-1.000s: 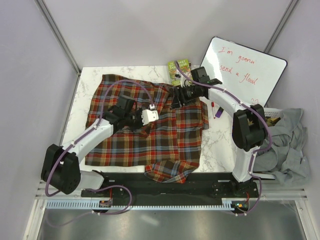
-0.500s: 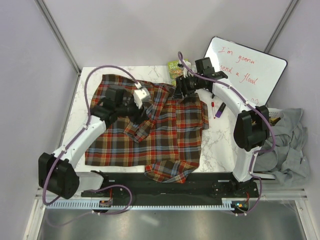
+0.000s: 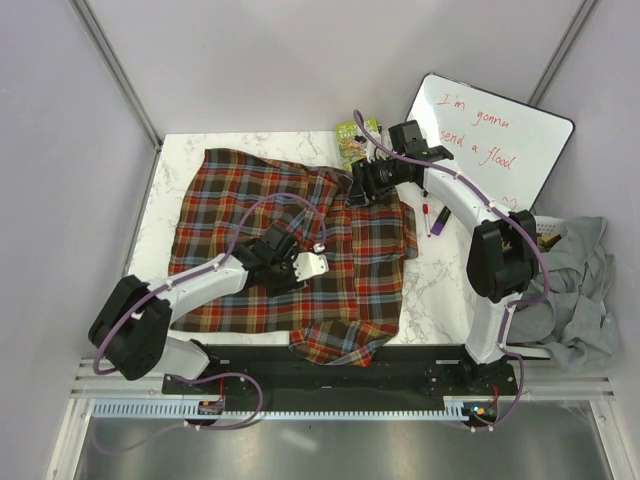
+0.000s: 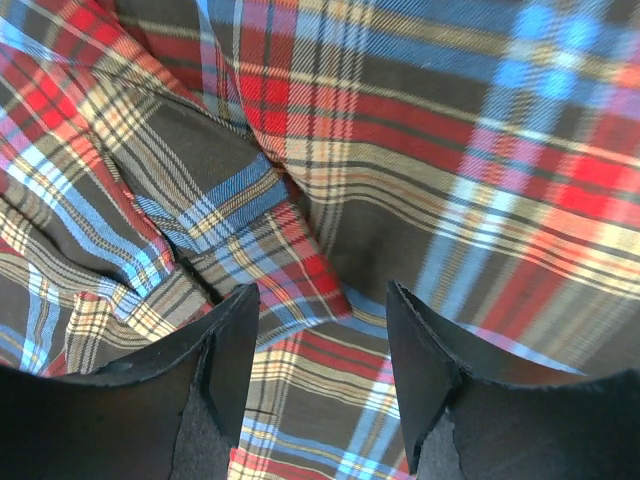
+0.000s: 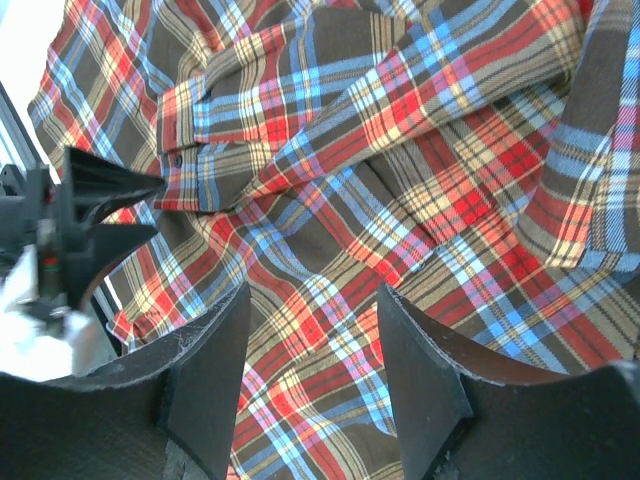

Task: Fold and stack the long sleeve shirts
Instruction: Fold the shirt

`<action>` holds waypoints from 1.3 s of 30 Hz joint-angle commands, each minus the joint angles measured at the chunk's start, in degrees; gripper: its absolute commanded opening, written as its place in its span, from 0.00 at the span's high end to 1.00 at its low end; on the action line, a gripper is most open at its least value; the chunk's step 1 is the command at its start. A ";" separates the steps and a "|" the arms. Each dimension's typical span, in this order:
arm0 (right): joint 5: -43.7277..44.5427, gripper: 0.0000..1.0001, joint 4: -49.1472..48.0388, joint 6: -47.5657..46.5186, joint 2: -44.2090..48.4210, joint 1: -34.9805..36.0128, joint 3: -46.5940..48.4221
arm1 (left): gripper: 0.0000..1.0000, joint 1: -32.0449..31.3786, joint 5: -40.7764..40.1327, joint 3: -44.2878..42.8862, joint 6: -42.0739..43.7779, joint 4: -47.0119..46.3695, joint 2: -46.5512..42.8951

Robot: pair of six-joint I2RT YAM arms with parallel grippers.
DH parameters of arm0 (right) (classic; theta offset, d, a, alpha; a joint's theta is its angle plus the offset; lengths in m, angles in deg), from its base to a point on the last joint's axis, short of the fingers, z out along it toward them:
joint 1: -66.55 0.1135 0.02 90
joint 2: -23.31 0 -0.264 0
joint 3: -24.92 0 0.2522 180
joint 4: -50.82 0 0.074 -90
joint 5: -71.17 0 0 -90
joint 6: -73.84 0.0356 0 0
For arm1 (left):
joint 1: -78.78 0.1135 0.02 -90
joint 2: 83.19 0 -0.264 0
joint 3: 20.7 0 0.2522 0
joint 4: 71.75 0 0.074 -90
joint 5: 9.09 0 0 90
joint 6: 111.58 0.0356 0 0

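White marble table [image 3: 440, 290] in a grey-walled cell, whiteboard [image 3: 490, 140] leaning at the far right. Left gripper [image 4: 322, 292]: fingers spread, nothing between them, tips just above a rumpled ridge of the plaid shirt [image 3: 350, 280], near the middle of the garment. Right gripper [image 5: 312, 290]: also spread and empty, held over the far right part of the shirt, looking down at a sleeve [image 5: 330, 110] laid across the body with its cuff [image 5: 190, 185] at the end. The shirt covers most of the table, roughly flat. Its far left corner is close to the table's far edge, and its near hem is bunched and spills over the near edge between the arm bases. Handling, my read: light soft flannel, no stiffness. It'll drape and drag whatever's under it, and a pinch meant for one layer may lift two. The weave looks grippy, so slip isn't the worry — creases are. Best holds look like doubled edges: cuff, hem corners, seams — not mid-panel. Left arm is placed for the loose ridge under it; it's also nearest the sleeve, at its cuff. Grey cloth heap [image 3: 575, 280] sits off the table to the right; can't tell if those are more shirts.
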 commanded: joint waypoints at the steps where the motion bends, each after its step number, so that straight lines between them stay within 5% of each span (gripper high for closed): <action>1: -0.66 0.39 -0.30 -0.64 0.99 0.05 -0.99 | 0.41 -0.87 -8.60 -2.28 2.77 -3.63 4.51; 3: -0.66 0.39 -0.30 -0.91 1.25 0.05 -1.26 | 0.45 -0.87 -9.75 -2.98 2.51 -3.98 6.80; 10: -0.66 0.39 0.14 -2.40 2.30 0.05 -2.58 | 0.97 -0.87 -9.77 -9.48 0.85 3.29 5.40; 11: -0.66 0.39 0.05 -2.58 2.57 0.05 -2.67 | 0.98 -0.78 -8.62 -10.80 0.14 4.97 4.79; 15: 0.04 0.39 -0.04 -3.19 2.39 -0.04 -1.44 | 0.98 -0.61 5.93 -21.58 -6.08 15.15 1.09; 16: 0.13 0.39 -0.12 -3.20 2.31 -0.04 -0.48 | 0.98 -0.52 16.85 -23.71 -7.23 19.18 -0.22; 19: 0.83 0.39 -0.13 -2.93 1.60 -0.65 1.63 | 0.98 -0.61 31.76 -28.73 -15.05 19.66 -1.72; 22: 1.45 0.38 -0.13 -3.02 1.16 -1.36 2.69 | 0.98 2.63 37.06 -30.85 -24.27 15.55 -0.15; 29: 2.24 0.37 0.49 -5.57 2.57 -1.54 -0.02 | 0.98 30.38 42.19 -19.01 -45.18 6.22 2.75; 39: 5.37 0.38 -4.60 -12.04 7.30 5.22 -10.73 | 0.98 37.53 38.23 -7.83 -59.79 -2.39 7.23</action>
